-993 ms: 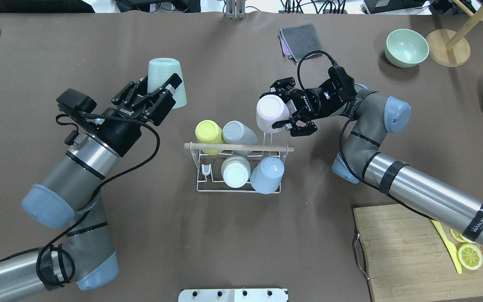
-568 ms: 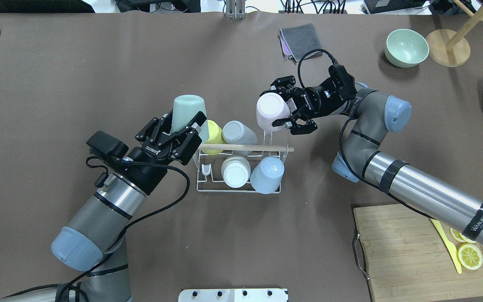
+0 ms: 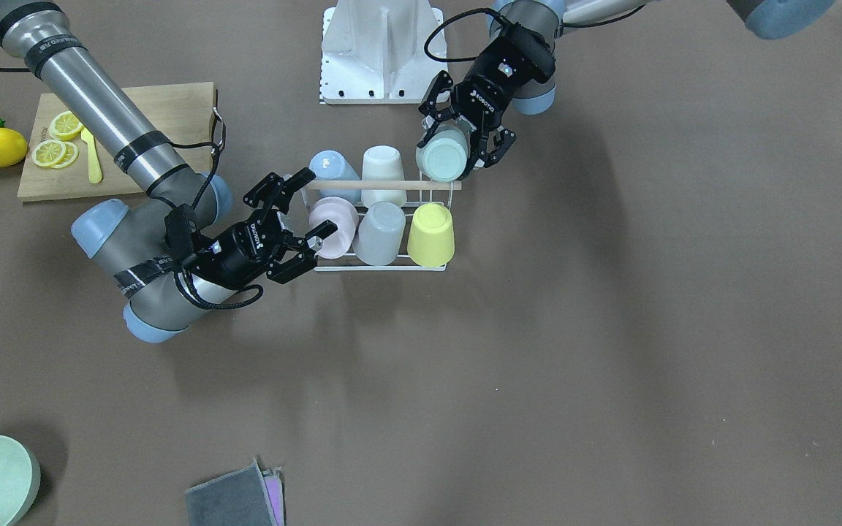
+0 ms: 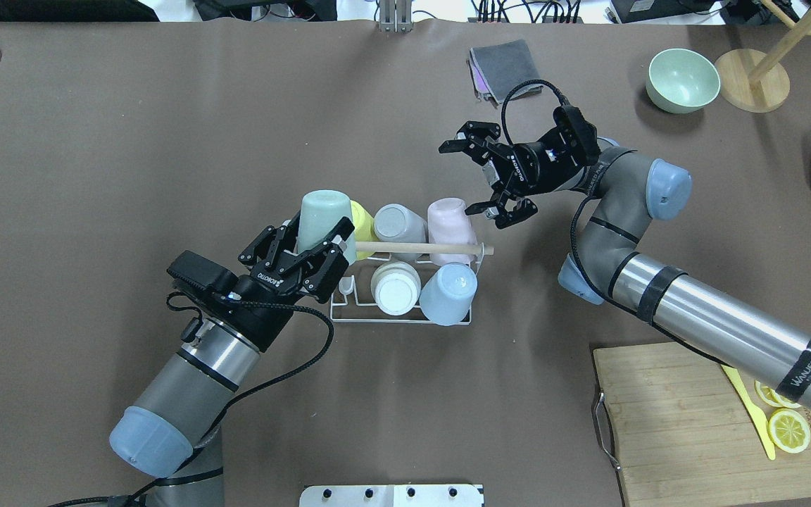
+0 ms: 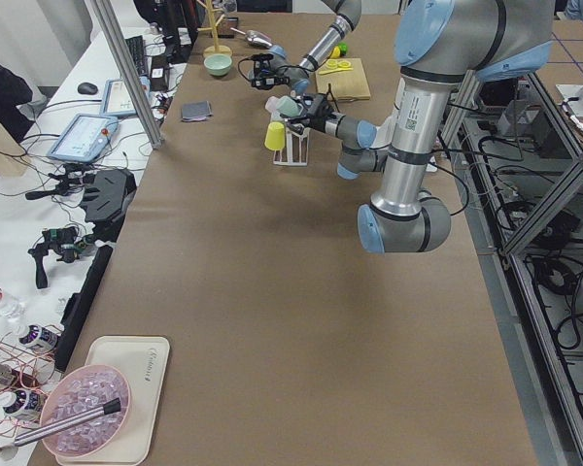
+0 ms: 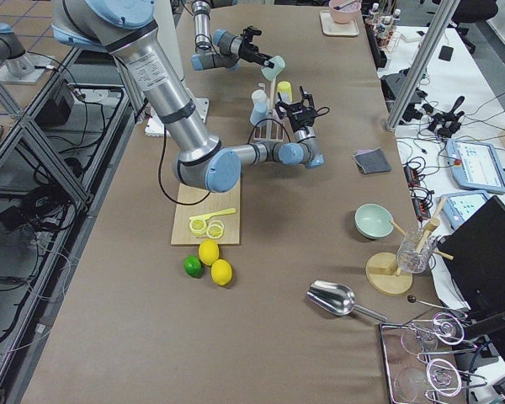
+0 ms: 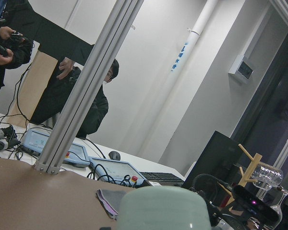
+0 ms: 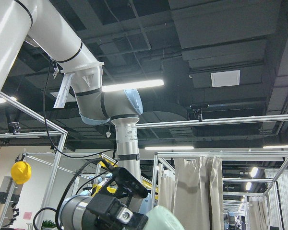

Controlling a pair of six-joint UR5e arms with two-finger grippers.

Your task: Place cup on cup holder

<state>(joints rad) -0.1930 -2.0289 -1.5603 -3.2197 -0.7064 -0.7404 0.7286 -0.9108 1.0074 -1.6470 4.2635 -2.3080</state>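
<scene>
My left gripper (image 4: 312, 236): clamped on green cup (image 4: 324, 210); centre mouth over free prong (image 4: 346, 285) of cup holder (image 4: 405, 320), lower slowly; my right gripper (image 4: 462, 178): spread, empty

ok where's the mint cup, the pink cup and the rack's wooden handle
mint cup (image 4: 321, 218): overhead view, on its side wall
pink cup (image 4: 451, 221): overhead view, on its side wall
wooden handle (image 4: 419, 247): overhead view, on the rod's middle

Brown-covered table (image 4: 96, 141), white wall (image 7: 153, 72), aluminium frame post (image 7: 89, 86), dark ceiling (image 8: 221, 28) with strip light (image 8: 132, 85).
</scene>
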